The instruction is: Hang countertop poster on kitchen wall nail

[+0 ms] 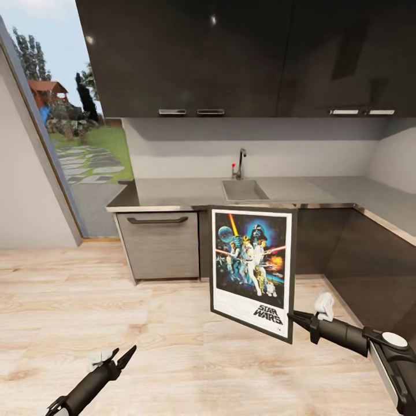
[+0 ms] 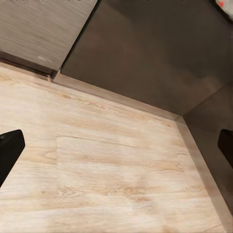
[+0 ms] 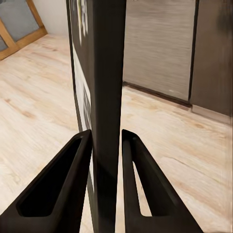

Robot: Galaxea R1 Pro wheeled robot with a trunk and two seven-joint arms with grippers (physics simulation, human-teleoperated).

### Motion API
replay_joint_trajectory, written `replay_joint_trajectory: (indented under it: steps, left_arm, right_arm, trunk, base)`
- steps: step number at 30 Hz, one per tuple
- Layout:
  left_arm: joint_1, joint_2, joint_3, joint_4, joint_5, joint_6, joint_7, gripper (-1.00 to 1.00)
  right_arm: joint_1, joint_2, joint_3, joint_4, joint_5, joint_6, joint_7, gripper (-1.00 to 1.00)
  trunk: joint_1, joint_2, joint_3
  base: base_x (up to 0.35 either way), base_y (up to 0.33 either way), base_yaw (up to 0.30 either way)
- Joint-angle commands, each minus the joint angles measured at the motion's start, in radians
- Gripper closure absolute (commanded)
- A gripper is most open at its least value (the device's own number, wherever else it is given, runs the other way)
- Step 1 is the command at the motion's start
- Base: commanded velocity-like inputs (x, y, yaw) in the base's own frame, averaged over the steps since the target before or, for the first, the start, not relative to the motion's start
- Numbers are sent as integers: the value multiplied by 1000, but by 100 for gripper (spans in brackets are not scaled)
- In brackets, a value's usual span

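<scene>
Left tool (image 1: 124,357) low near the wooden floor (image 1: 162,335), holding nothing; in the left wrist view its two dark fingers (image 2: 9,153) sit at opposite edges, spread wide, only floor and dark cabinet fronts between them. Released.

Right tool (image 1: 296,316) clenched on the poster (image 1: 252,270) at its lower right edge. Right wrist view: two fingers (image 3: 73,179) press either side of the poster's (image 3: 104,97) edge, seen edge-on as a thick dark slab with a sliver of white border showing on one side.

One poster. It is off the counter, held in the air above the floor, in front of the lower cabinets under the sink. Upright, long axis vertical, slightly tilted so the bottom edge slopes down toward the right tool. Printed face toward the head camera, "STAR WARS" lettering at the bottom, right way up. Black frame, white border, figures on dark blue.

Behind it: one grey counter (image 1: 167,196), L-shaped, running back along the right wall. One inset sink (image 1: 244,189), one slim tap (image 1: 241,162) behind it. One light wood-grain drawer front (image 1: 159,242) with a dark handle at left below the counter, dark cabinets to its right. Dark upper cabinets (image 1: 231,52) above, four bright handles visible. Far left, one glass opening (image 1: 75,138) onto a garden with a stone path.
</scene>
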Motion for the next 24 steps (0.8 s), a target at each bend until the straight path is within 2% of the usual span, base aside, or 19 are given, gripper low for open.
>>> replay_joint_trajectory:
  steps: [1,20,24]
  left_arm:
    - [-1,0,-9,0,7,-5,-2,-100]
    - [-1,0,-8,0,7,-3,-3,-100]
    - [-1,0,-7,0,7,-2,-3,-100]
  right_arm:
    - [-1,0,-2,-1,-1,12,2,100]
    - [-1,0,-3,-3,-2,13,-14,100]
    - [0,1,-14,-1,-2,11,-14,100]
  trunk:
    - [-4,6,2]
    - [-77,139,62]
    - [-92,167,74]
  base:
    - [0,0,0]
    - [0,0,0]
    - [0,0,0]
